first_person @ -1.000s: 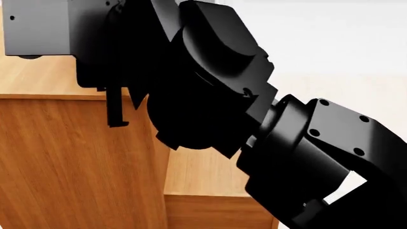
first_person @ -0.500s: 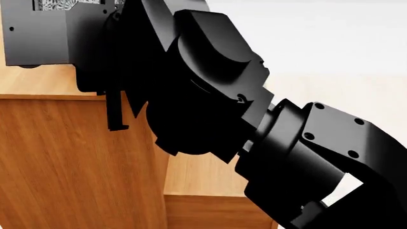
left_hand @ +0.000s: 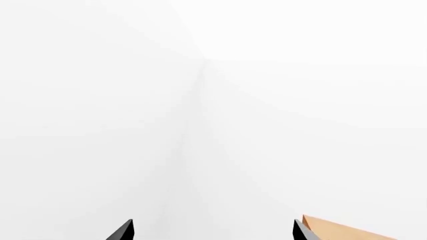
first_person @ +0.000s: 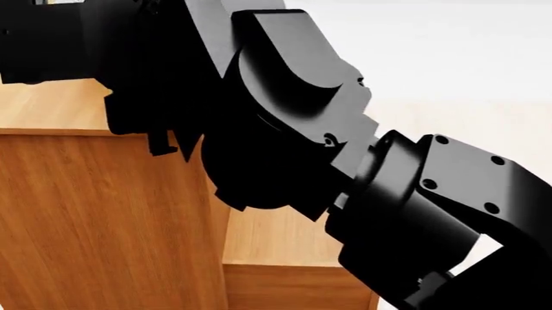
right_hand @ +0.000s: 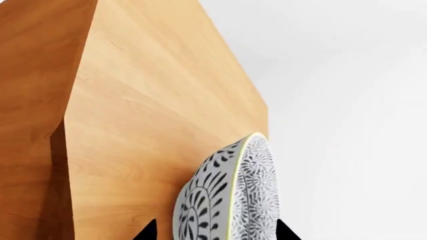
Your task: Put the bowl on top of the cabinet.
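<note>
- Low centre of right wrist frame: bowl (right_hand: 230, 195) rim between open right hand (right_hand: 217, 231) finger tips, patterned outside facing camera, rim edge-on.
- Directly behind bowl: cabinet (right_hand: 153, 115) flat top, pale wood filling left and middle of frame; bowl looks over the top, contact or gap impossible to tell.
- Upper left of head frame: right arm (first_person: 285, 129) reaching over cabinet (first_person: 103, 226); bowl hidden there.
- Left hand (left_hand: 212, 231): tips well apart, holding nothing, far from bowl.
- Judged next: draw the open right hand back.
</note>
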{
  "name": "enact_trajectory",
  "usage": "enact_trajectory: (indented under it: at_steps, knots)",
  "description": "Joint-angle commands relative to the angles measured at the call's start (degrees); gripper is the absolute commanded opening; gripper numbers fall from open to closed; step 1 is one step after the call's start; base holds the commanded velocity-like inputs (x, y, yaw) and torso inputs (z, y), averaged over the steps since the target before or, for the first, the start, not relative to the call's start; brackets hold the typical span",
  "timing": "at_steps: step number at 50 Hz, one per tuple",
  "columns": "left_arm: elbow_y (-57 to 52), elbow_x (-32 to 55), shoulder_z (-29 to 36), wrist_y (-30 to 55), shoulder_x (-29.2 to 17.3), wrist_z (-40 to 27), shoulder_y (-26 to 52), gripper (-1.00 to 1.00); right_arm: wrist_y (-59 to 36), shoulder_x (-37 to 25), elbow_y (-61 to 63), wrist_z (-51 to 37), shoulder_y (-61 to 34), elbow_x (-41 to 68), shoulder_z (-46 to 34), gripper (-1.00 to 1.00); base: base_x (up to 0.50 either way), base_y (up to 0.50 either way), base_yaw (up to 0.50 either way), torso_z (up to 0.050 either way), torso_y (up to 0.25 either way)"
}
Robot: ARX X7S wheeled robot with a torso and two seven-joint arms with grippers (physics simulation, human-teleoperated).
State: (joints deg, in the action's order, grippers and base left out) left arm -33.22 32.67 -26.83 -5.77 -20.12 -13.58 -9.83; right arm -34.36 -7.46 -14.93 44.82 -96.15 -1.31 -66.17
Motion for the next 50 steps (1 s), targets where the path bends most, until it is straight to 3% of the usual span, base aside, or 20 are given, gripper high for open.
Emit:
enact_trajectory:
  at_steps: [1, 8, 14, 29, 41, 50]
  knots:
    - [0.32, -0.12, 0.17, -0.28, -0.04, 0.10, 0.04, 1.00, -2.81, -1.56, 0.23, 3.41, 1.79, 2.98, -2.26, 1.00, 0.00, 0.00, 0.00, 0.000, 0.000]
    - [0.16, -0.02, 0.18, -0.21, -0.15, -0.03, -0.04, 1.00, -3.37, -3.30, 3.21, 2.71, 2.19, 2.88, -1.87, 1.00, 0.00, 0.00, 0.00, -0.001, 0.000]
    - [0.05, -0.08, 0.23, -0.24, -0.19, -0.11, -0.10, 1.00, -5.03, -8.23, 12.08, -0.23, 5.49, 6.11, 4.43, 1.00, 0.00, 0.00, 0.00, -0.002, 0.000]
    - [-0.02, -0.01, 0.32, -0.21, -0.38, -0.30, -0.15, 1.00, -13.36, -21.61, 44.64, -7.68, 17.09, 13.40, 16.23, 1.00, 0.00, 0.00, 0.00, 0.000, 0.000]
    - [0.00, 0.04, 0.29, -0.33, -0.48, -0.38, -0.27, 1.00, -20.99, -25.46, 57.31, -16.06, 26.97, 18.54, 27.25, 1.00, 0.00, 0.00, 0.00, 0.000, 0.000]
    - [0.14, 0.12, 0.28, -0.58, -0.46, -0.32, -0.35, 1.00, -28.05, -22.55, 62.83, -22.60, 36.44, 24.76, 38.42, 1.00, 0.00, 0.00, 0.00, 0.000, 0.000]
